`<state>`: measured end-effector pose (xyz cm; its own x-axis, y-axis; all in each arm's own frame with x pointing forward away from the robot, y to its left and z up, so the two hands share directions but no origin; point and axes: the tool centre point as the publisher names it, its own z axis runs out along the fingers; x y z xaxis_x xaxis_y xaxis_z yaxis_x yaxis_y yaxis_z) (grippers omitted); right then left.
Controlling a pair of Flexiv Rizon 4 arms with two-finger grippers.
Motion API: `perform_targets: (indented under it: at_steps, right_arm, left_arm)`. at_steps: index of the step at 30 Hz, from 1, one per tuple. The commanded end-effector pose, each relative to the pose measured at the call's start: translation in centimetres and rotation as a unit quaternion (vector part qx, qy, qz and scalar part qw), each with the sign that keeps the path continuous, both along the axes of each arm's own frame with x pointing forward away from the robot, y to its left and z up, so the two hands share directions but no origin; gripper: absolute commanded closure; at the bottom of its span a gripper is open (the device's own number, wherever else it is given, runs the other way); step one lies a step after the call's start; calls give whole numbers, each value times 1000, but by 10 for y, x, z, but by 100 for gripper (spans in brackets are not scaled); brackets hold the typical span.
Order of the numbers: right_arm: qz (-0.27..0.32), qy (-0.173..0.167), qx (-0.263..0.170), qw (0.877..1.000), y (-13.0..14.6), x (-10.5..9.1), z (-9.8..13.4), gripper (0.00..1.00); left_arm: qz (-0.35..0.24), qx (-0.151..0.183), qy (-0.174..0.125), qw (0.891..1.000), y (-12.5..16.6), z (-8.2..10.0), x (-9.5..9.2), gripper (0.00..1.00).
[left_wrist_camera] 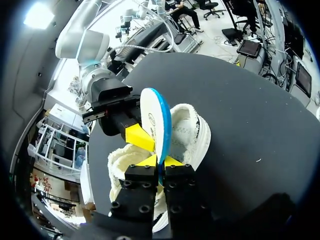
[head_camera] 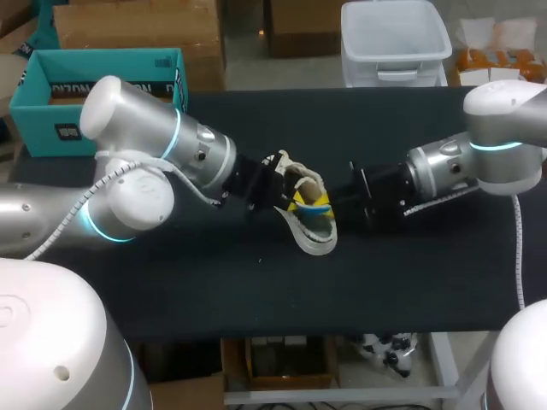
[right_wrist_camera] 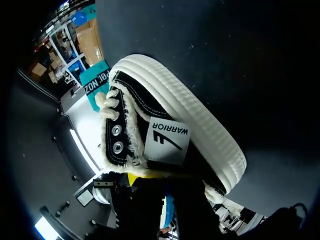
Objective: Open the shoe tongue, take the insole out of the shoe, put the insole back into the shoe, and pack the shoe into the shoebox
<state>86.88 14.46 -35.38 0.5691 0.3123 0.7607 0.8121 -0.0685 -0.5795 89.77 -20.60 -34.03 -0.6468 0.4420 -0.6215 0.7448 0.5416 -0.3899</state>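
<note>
Shoe (head_camera: 312,213) lies mid-frame over the table (head_camera: 256,290), between both grippers; the insole (left_wrist_camera: 156,125) stands on edge at its mouth, pinched in the narrow jaws of the left gripper (left_wrist_camera: 159,161); the right gripper (head_camera: 344,198) meets the shoe's right side, its grip I cannot tell; shoebox (head_camera: 51,111) sits upper left.

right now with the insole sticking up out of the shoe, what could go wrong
1. The left fingers pinch the insole by one end only, so it may twist or slip.
2. The right fingers sit in the opening of the shoe, right beside the insole, and may block it or bump the left fingers.
</note>
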Motion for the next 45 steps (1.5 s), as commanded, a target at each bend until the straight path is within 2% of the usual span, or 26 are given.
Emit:
perform_targets:
  at_steps: [1,2,3,6,11,13,14,15,20,21,22,23,27,29,30,31,32,37,45]
  right_arm:
    - [-3,-1,-4,1000,0,-8,4,100]
    - [-6,-2,-7,1000,-1,-11,7,92]
    - [-11,-4,-11,1000,-2,-14,9,75]
    - [-22,-7,-21,1000,-5,-24,17,67]
    - [-36,-15,-35,999,-9,-37,27,69]
    - [-37,-17,-38,998,-10,-39,30,80]
    - [-37,-18,-38,998,-10,-40,30,95]
    - [-37,-18,-38,998,-10,-40,30,100]
    - [-32,-18,-36,999,-11,-37,26,100]
    - [-31,-18,-34,999,-11,-37,24,100]
    - [-31,-18,-33,999,-11,-36,24,100]
    - [-31,-18,-31,999,-12,-36,22,100]
    - [-34,-16,-25,999,-14,-36,18,100]
    - [-35,-16,-22,999,-15,-36,16,100]
    - [-35,-15,-21,999,-15,-35,16,100]
    - [-35,-14,-20,999,-15,-35,15,100]
    - [-34,-14,-19,999,-15,-34,14,100]
    - [-33,-10,-12,999,-15,-28,8,100]
    - [-17,-4,-5,1000,-10,-5,-1,100]
  left_arm:
    - [-1,-4,-2,1000,-2,-3,2,100]
    - [-2,-4,-2,1000,-2,-3,0,100]
    - [-3,-5,-3,1000,-2,-3,-1,100]
    - [-4,-6,-4,1000,-2,-3,-3,100]
    - [-3,-8,-4,1000,-1,-3,-7,100]
    - [-3,-10,-4,1000,-1,-2,-10,100]
    - [-4,-10,-4,1000,-1,-2,-11,100]
    - [-4,-11,-4,1000,-2,-2,-12,100]
    - [-10,-15,-5,1000,-4,2,-19,100]
    - [-12,-17,-6,1000,-5,3,-21,80]
    - [-15,-18,-7,1000,-5,5,-23,55]
    - [-20,-24,-9,999,-5,8,-27,49]
    - [-28,-27,-20,999,-9,14,-35,51]
    - [-31,-28,-23,999,-11,15,-37,58]
    - [-31,-28,-24,999,-13,15,-37,79]
    - [-32,-27,-25,999,-14,14,-37,93]
    - [-33,-26,-25,999,-15,13,-36,100]
    - [-28,-15,-23,999,-19,6,-29,100]
    - [-11,-3,-14,1000,-15,-3,-15,100]
